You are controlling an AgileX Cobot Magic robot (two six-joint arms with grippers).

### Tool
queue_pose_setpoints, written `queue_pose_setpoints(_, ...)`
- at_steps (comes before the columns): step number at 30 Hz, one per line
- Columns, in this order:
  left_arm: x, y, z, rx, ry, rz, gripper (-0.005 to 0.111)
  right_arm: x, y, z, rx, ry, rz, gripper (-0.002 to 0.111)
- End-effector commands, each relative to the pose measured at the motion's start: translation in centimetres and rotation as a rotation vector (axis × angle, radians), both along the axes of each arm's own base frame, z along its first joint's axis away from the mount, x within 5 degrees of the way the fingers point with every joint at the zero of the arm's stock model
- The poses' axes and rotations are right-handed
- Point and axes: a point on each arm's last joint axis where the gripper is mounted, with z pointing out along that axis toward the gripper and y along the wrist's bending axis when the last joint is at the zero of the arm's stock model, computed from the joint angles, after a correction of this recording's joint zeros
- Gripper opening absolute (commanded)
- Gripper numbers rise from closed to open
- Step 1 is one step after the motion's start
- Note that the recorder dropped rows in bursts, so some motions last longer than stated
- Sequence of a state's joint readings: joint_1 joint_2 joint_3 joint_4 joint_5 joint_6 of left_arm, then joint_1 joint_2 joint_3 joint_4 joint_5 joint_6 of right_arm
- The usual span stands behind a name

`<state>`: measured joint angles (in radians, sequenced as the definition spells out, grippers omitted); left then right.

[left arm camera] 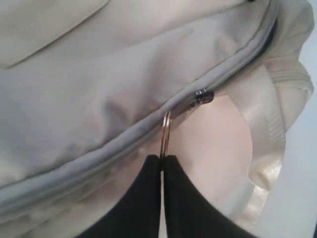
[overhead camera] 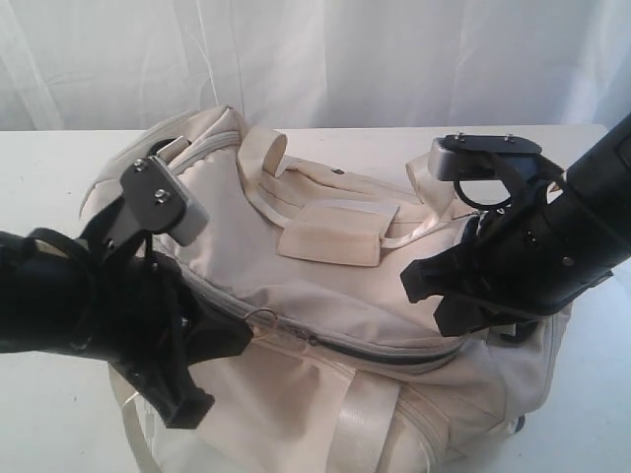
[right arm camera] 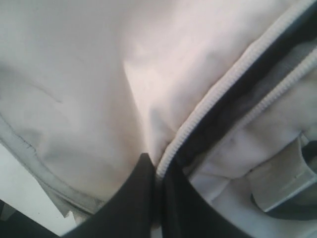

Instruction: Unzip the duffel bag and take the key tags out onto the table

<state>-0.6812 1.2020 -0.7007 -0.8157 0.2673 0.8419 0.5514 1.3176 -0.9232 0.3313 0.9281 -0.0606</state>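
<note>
**Desk:** On the table [overhead camera: 39, 177], how does the duffel bag [overhead camera: 325, 286] lie for you?

**Operator:** Lengthwise across my exterior view, between the two arms. Its zipper [left arm camera: 99, 151] follows that long axis.

**Desk:** And the jaws?

**Operator:** My left jaws are pinched together on the ring pull [left arm camera: 165, 130], which hangs from the slider [left arm camera: 200, 96]. My right jaws are clamped on the bag's fabric at the lip of the opened stretch, with dark lining [right arm camera: 233, 106] showing just beside them.

**Desk:** Which way do you pull?

**Operator:** Toward the left arm's end, I'd judge. The open gap lies on the right arm's side of the slider and the closed teeth on the left's. The right arm would serve as anchor.

**Desk:** Key tags?

**Operator:** I see none in any view; presumably they're inside.
</note>
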Motion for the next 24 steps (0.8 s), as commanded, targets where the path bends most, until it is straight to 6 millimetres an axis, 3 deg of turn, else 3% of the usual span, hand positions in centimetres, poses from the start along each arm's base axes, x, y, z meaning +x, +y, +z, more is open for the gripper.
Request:
queue_pose_setpoints(1, 0.2, 1.8, 0.5, 0.007, 0.016, 0.034, 0.0, 0.1, -0.3, -0.3, -0.027, 0.001, 0.001, 0.0)
queue_pose_setpoints(10, 1.2, 5.2, 0.8, 0.117, -0.017, 0.16, 0.0, 0.1, -0.4, -0.3, -0.034, -0.002, 0.003, 0.0)
queue_pose_setpoints(24, 3.7, 9.2, 2.8, 0.105, -0.157, 0.397, 0.0, 0.3, -0.5, -0.3, -0.064, -0.053, 0.059, 0.0)
